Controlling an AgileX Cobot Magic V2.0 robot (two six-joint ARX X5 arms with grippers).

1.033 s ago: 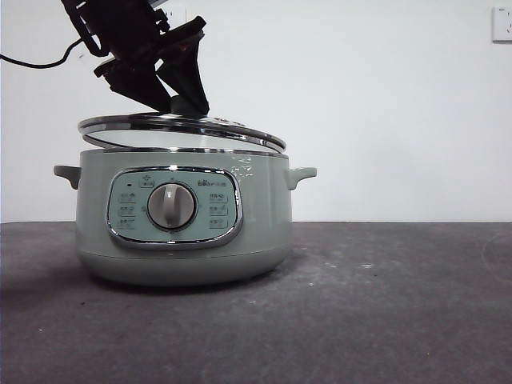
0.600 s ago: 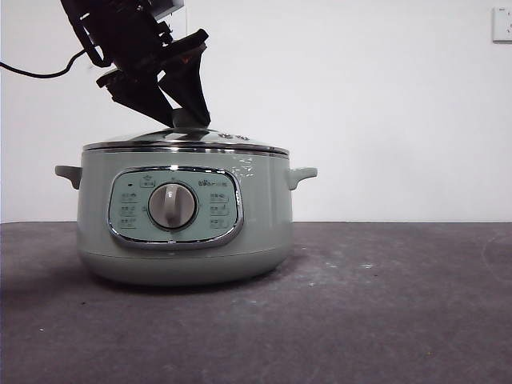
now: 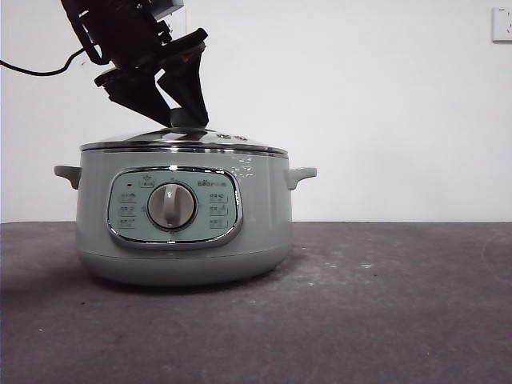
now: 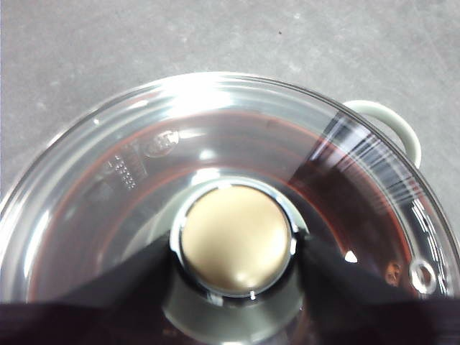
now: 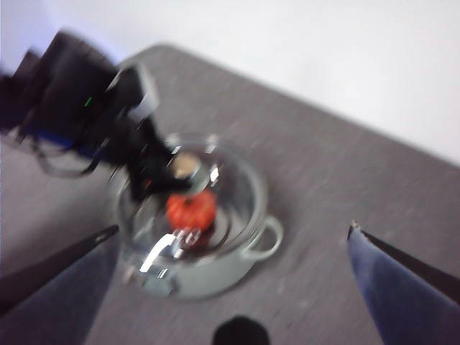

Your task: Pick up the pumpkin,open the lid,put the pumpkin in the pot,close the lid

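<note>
The glass lid [image 3: 184, 142] lies flat on the rim of the pale green pot [image 3: 184, 232]. My left gripper [image 3: 186, 120] reaches down from the upper left and is opening around the lid's knob [image 4: 235, 237], one black jaw on each side of it. In the blurred right wrist view, the orange-red pumpkin [image 5: 191, 208] shows through the glass lid [image 5: 237, 187], inside the pot [image 5: 215, 277]. My right gripper [image 5: 233, 230] hangs open high above the table, well away from the pot, holding nothing.
The pot stands left of centre on the dark grey table [image 3: 384, 304], with small handles on both sides [image 3: 302, 174]. A white wall rises behind, with a socket [image 3: 502, 24] at the upper right. A black cable [image 3: 32, 70] trails from the left arm.
The lid was raised and tilted above the pot a second ago. It has come down with my left gripper and now rests level on the rim.
</note>
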